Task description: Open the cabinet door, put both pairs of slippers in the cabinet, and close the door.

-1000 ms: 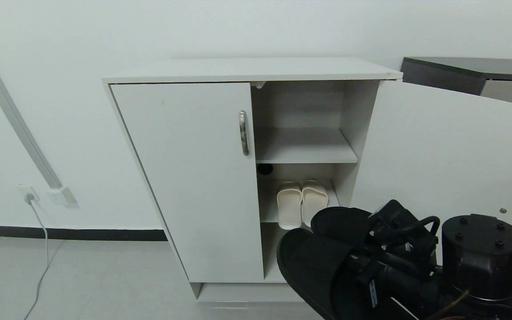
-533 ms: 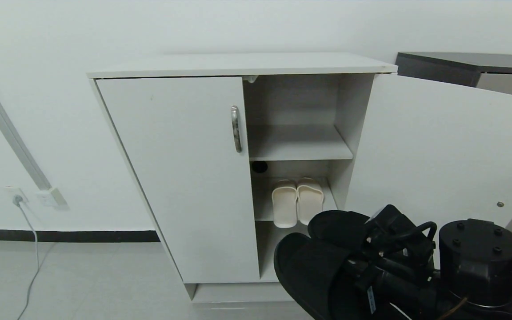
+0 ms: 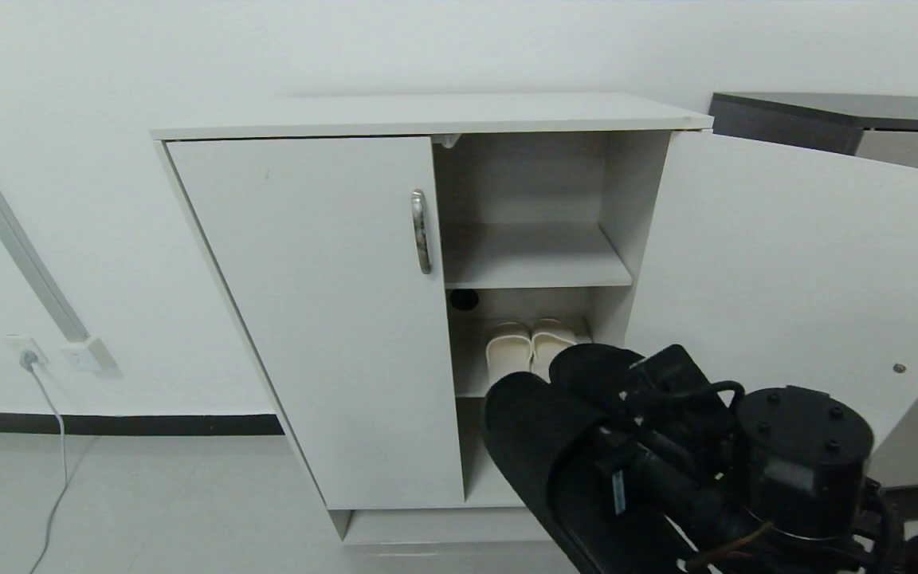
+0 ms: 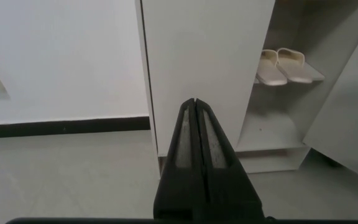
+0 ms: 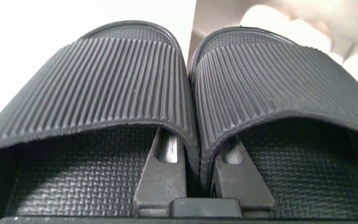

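Observation:
The white cabinet (image 3: 427, 119) stands against the wall with its right door (image 3: 794, 263) swung open and its left door (image 3: 323, 319) shut. A pair of cream slippers (image 3: 519, 347) lies on the middle shelf, also seen as the cream slippers (image 4: 288, 65) in the left wrist view. My right gripper (image 3: 622, 446) is shut on the pair of black slippers (image 3: 555, 446), pinching their inner edges together, just in front of the open compartment. In the right wrist view the black slippers (image 5: 185, 93) sit side by side over the fingers (image 5: 163, 171). My left gripper (image 4: 194, 115) is shut and empty, low before the left door.
A silver handle (image 3: 421, 231) is on the left door. The top shelf (image 3: 535, 259) and bottom compartment (image 4: 269, 134) are bare. A dark cabinet (image 3: 841, 119) stands at the right. A wall socket with a cable (image 3: 29, 359) is at the left over grey floor (image 3: 124, 510).
My right arm has carried the black slippers up and toward the cabinet opening, now covering the fronts of the cream slippers. The head view has shifted a little.

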Tool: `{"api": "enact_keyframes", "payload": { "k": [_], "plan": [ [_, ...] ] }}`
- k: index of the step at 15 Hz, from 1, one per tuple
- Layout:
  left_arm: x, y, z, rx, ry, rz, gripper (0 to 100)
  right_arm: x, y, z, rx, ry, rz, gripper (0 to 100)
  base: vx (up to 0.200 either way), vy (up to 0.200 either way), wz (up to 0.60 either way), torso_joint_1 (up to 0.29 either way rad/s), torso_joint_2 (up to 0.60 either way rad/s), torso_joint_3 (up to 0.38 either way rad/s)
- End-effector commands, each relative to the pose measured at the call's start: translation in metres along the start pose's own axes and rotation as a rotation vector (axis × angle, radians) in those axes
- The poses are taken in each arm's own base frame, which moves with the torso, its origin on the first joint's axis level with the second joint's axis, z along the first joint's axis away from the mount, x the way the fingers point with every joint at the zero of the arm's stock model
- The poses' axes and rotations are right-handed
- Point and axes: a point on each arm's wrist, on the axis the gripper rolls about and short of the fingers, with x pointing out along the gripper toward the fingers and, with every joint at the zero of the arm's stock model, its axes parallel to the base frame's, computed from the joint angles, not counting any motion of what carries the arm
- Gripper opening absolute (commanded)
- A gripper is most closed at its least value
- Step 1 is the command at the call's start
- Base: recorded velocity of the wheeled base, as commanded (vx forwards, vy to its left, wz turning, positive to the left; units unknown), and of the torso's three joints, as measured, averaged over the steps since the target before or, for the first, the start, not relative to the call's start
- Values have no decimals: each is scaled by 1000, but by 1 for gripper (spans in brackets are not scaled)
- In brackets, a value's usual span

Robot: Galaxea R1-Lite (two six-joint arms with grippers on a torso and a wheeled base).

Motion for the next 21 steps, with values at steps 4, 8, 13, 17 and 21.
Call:
{"api": "enact_keyframes", "payload": {
  "k": [4, 8, 13, 17, 21],
  "plan": [
    [0, 0, 0, -1, 1, 2, 0, 65, 53, 4, 29, -6, -277, 0, 0, 0, 0, 0, 0, 0],
    [0, 0, 0, -1, 1, 2, 0, 83, 59, 50, 144, 60, -394, 0, 0, 0, 0, 0, 0, 0],
    [0, 0, 0, -1, 1, 2, 0, 105, 42, 98, 190, 52, -473, 0, 0, 0, 0, 0, 0, 0],
    [0, 0, 0, 1, 1, 2, 0, 110, 39, 97, 164, 61, -483, 0, 0, 0, 0, 0, 0, 0],
    [0, 0, 0, 1, 1, 2, 0, 110, 40, 95, 159, 68, -481, 0, 0, 0, 0, 0, 0, 0]
  ]
}}
